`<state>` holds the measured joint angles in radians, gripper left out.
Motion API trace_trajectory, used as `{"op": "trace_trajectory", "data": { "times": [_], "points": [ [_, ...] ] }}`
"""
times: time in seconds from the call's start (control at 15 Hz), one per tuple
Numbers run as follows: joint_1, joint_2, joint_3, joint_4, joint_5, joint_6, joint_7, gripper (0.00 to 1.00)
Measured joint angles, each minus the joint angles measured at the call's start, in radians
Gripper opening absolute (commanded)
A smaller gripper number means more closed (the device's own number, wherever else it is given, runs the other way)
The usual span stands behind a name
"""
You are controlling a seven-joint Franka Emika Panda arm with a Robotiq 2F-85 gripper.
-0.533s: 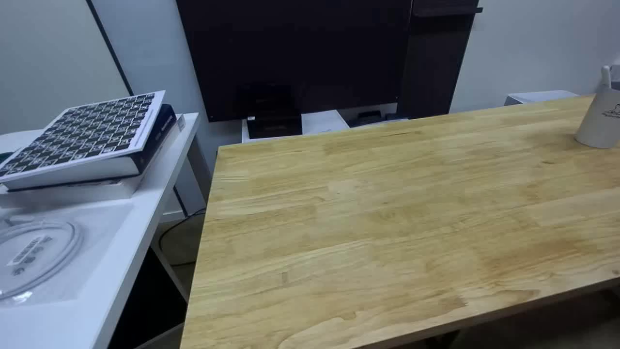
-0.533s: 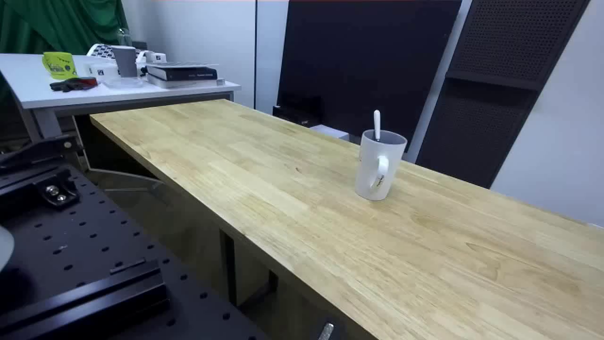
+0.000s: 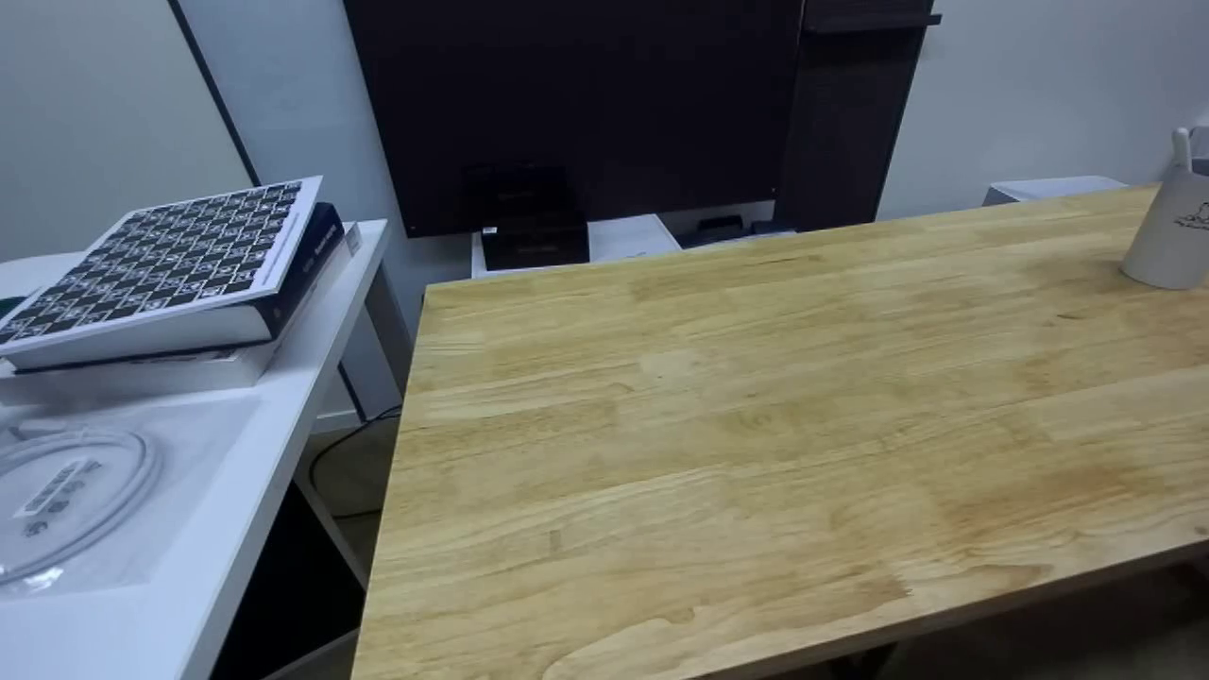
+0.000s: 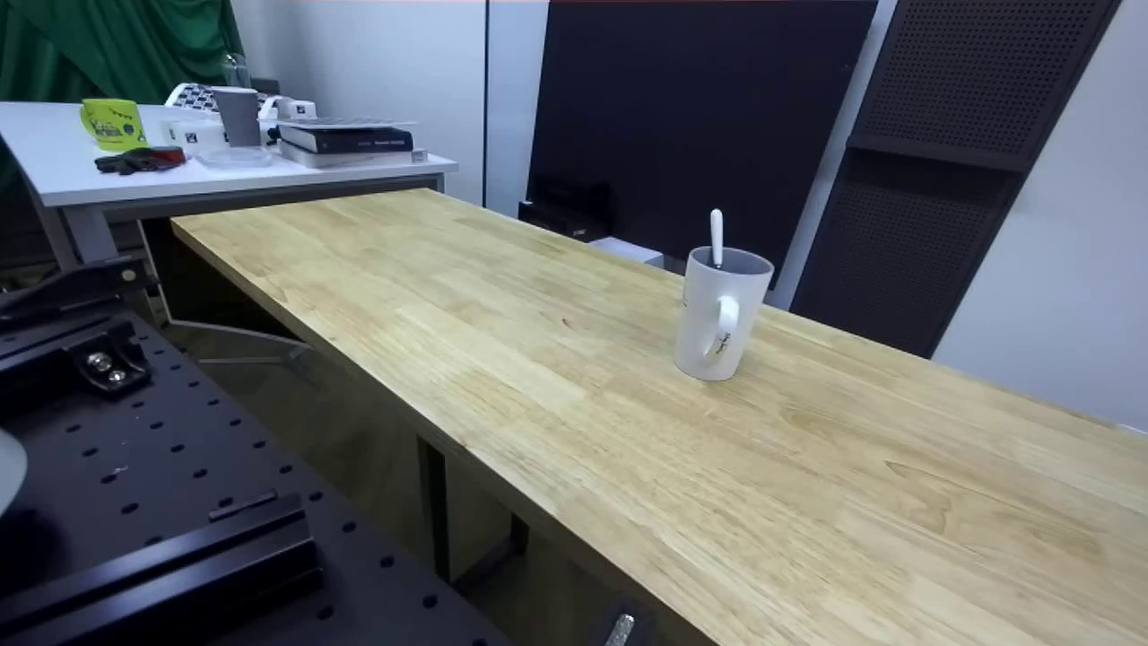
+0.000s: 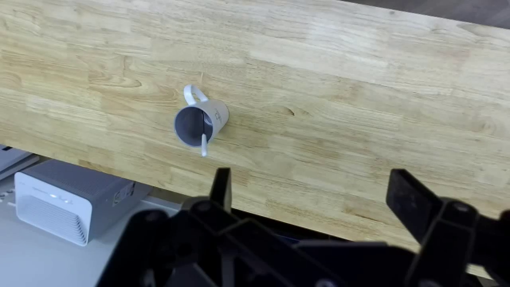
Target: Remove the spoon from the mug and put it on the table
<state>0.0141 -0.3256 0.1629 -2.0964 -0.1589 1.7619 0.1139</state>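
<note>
Gripper [image 5: 312,180] spread wide, holding nothing, down-right of mug [image 5: 212,113] in wrist view. Spoon [image 4: 717,237] stands in mug, long axis near upright in an exterior view, handle end sticking out the top. Next move probably: shift over mug, then descend.

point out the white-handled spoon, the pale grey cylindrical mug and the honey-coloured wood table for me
White-handled spoon [image 5: 204,143]: wrist view, on its handle.
Pale grey cylindrical mug [image 4: 702,318]: in an exterior view, on its outer wall.
Honey-coloured wood table [image 3: 756,425]: in an exterior view, on its top.
</note>
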Motion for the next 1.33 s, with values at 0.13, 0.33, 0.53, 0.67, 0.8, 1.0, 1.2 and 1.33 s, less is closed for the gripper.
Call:
{"op": "trace_trajectory", "data": {
  "times": [0.13, 0.33, 0.53, 0.67, 0.8, 1.0, 1.2, 1.33],
  "points": [
    [0.000, 0.000, 0.000, 0.000, 0.000, 0.000, 0.000, 1.00],
    [0.000, 0.000, 0.000, 0.000, 0.000, 0.000, 0.000, 1.00],
    [0.000, 0.000, 0.000, 0.000, 0.000, 0.000, 0.000, 1.00],
    [0.000, 0.000, 0.000, 0.000, 0.000, 0.000, 0.000, 1.00],
    [0.000, 0.000, 0.000, 0.000, 0.000, 0.000, 0.000, 1.00],
    [0.000, 0.000, 0.000, 0.000, 0.000, 0.000, 0.000, 1.00],
    [0.006, 0.004, -0.007, -0.007, 0.000, 0.011, -0.006, 1.00],
    [0.006, 0.011, -0.017, -0.025, -0.001, 0.045, -0.016, 1.00]
  ]
}}
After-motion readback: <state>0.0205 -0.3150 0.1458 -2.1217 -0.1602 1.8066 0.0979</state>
